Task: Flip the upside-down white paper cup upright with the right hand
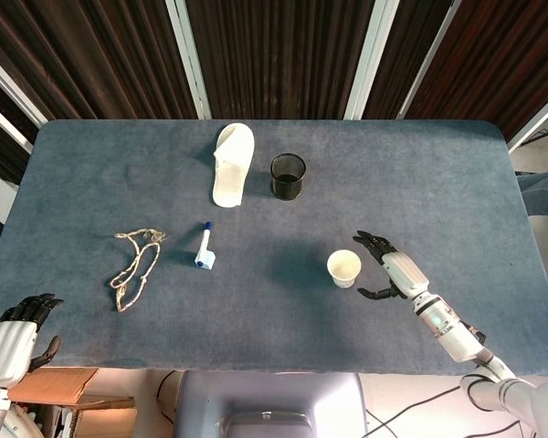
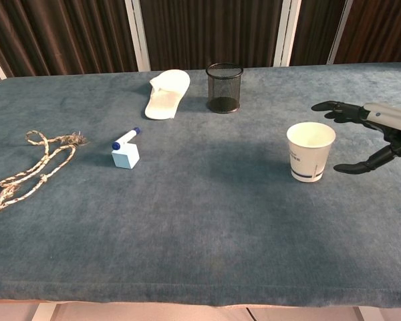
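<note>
Chest view, reading left to right across the blue surface [image 2: 200, 227]: a tangled rope [image 2: 33, 166], a blue-capped marker [image 2: 125, 148] on its block, a white slipper [image 2: 167, 92], a black mesh pot [image 2: 224, 87]. Then comes the white paper cup [image 2: 310, 151], standing mouth up on its base, right of centre and toward the near edge. My right hand [image 2: 367, 134] hovers just beside it, fingers [image 2: 334, 107] spread wide and clear of the rim, holding nothing. In the head view my left hand [image 1: 14, 338] sits off the surface's near left corner, fingers partly open, holding nothing. I judge the cup light and thin-walled: it will dent under a hard squeeze and tip at a nudge. The safest hold, as I read it, is around the middle of the wall, thumb opposite the fingers, with gentle pressure.
</note>
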`<state>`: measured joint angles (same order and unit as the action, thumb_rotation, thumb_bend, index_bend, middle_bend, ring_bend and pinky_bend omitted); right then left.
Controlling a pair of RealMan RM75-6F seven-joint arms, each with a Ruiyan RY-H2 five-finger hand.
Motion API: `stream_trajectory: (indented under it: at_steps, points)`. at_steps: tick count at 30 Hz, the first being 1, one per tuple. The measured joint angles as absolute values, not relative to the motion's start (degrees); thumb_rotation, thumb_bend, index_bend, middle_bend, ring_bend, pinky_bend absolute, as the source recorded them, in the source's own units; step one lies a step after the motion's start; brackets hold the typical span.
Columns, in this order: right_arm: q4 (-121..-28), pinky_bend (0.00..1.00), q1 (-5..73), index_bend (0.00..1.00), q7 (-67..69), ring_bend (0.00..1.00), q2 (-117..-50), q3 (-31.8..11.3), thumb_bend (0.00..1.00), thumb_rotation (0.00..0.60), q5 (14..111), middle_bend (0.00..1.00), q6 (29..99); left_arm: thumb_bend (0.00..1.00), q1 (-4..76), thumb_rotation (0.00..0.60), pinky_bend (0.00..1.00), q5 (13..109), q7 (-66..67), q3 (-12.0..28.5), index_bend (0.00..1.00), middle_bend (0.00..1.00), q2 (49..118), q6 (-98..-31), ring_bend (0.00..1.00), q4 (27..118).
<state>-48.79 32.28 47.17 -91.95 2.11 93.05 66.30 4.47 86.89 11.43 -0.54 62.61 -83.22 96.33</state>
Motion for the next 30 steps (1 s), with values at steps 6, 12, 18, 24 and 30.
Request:
stream_trajectory:
  at_steps: [6,12,18,24,30]
  points:
    - [-50.76,0.0,31.62,0.03,44.4,0.0,-90.56,1.82,0.34,0.6,93.88,0.0,70.35,0.35,4.41,0.6,0.33,86.8,11.29,-0.47,0.27,0.2,62.55,-83.35,0.19,96.29]
    - [-57.56,0.0,29.47,0.02,35.04,0.0,-86.43,1.15,0.33,0.6,94.42,0.0,76.01,0.35,4.36,0.6,0.33,87.06,11.38,-0.47,0.27,0.2,62.63,-83.62,0.19,96.23]
    - [-72.7,0.0,24.78,0.0,13.44,0.0,-79.63,0.23,0.3,0.6,92.14,0.0,81.22,0.35,4.22,0.6,0.33,87.41,11.59,-0.56,0.27,0.2,62.59,-83.99,0.19,96.46]
    - [-93.26,0.0,17.22,0.0,-9.7,0.0,-70.49,-0.05,0.3,0.6,86.22,0.0,86.51,0.35,3.97,0.6,0.33,87.87,12.02,-0.65,0.27,0.2,62.53,-84.61,0.19,96.72]
    - [-98.05,0.01,11.03,0.0,-17.91,0.0,-65.53,-0.42,0.3,0.6,79.48,0.0,89.95,0.35,3.92,0.6,0.33,87.54,12.12,-0.42,0.25,0.2,62.64,-84.74,0.19,96.64]
